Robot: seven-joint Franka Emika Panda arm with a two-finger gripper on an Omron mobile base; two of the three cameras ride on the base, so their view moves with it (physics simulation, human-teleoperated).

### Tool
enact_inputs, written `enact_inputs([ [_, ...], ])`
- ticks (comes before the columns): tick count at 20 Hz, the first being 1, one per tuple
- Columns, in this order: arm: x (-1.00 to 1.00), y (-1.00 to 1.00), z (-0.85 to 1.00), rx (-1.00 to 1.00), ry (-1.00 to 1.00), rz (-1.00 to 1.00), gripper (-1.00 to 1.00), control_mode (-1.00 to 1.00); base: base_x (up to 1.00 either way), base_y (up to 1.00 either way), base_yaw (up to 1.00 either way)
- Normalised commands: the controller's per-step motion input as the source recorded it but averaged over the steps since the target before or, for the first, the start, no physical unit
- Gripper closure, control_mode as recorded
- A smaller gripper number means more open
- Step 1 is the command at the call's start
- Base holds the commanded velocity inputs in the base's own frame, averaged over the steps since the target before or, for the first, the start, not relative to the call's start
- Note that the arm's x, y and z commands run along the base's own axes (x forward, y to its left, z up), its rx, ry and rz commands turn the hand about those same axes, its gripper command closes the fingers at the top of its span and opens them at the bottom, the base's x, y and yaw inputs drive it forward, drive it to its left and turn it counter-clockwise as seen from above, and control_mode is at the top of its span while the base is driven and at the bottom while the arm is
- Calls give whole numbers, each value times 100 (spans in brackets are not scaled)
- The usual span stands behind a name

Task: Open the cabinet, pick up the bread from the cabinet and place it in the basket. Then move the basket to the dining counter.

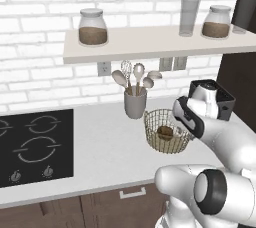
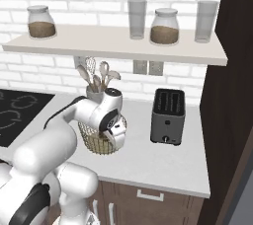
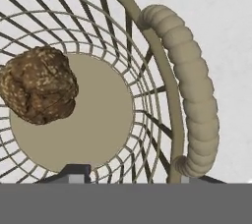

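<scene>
Bread (image 3: 38, 92), a lumpy dark brown loaf, already lies inside the pale-gold wire-mesh basket (image 1: 156, 122) on the light grey worktop (image 1: 105, 147). Gripper (image 3: 129, 175) straddles the near rim, fingers apart; it should pinch squarely before lifting.

Quick count from my end of the feed. I had one wire basket (image 1: 167, 131) on the worktop (image 1: 100, 152) with a single bread loaf (image 1: 165, 132) sitting in it. On the shelf (image 2: 113, 41) I counted two glass jars, one to the left (image 2: 40, 22) and one further right (image 2: 164, 26), plus two empty tumblers (image 2: 137, 18) (image 2: 206, 20). There was one grey utensil cup (image 1: 135, 103) holding what looked like four or five utensils, hard to separate them. One toaster (image 2: 168, 116), one black hob (image 1: 35, 144) with two knobs (image 1: 15, 176) (image 1: 48, 171) that I could make out, and one drawer handle (image 1: 132, 192) below the worktop.
</scene>
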Motion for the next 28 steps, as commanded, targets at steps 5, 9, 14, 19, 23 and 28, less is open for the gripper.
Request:
enact_inputs([
  [5, -1, 29, -47, -1, 0, 1, 100, -100, 0, 0, 0],
  [9, 0, 11, -5, -3, 0, 0, 100, -100, 0, 0, 0],
  [14, -13, 0, 14, 0, -3, 0, 100, -100, 0, 0, 0],
  [19, -37, 1, 77, 0, -19, 4, 100, -100, 0, 0, 0],
  [23, -35, 23, 90, 0, -20, 8, 100, -100, 0, 0, 0],
  [28, -32, 15, 90, 0, -18, 6, 100, -100, 0, 0, 0],
])
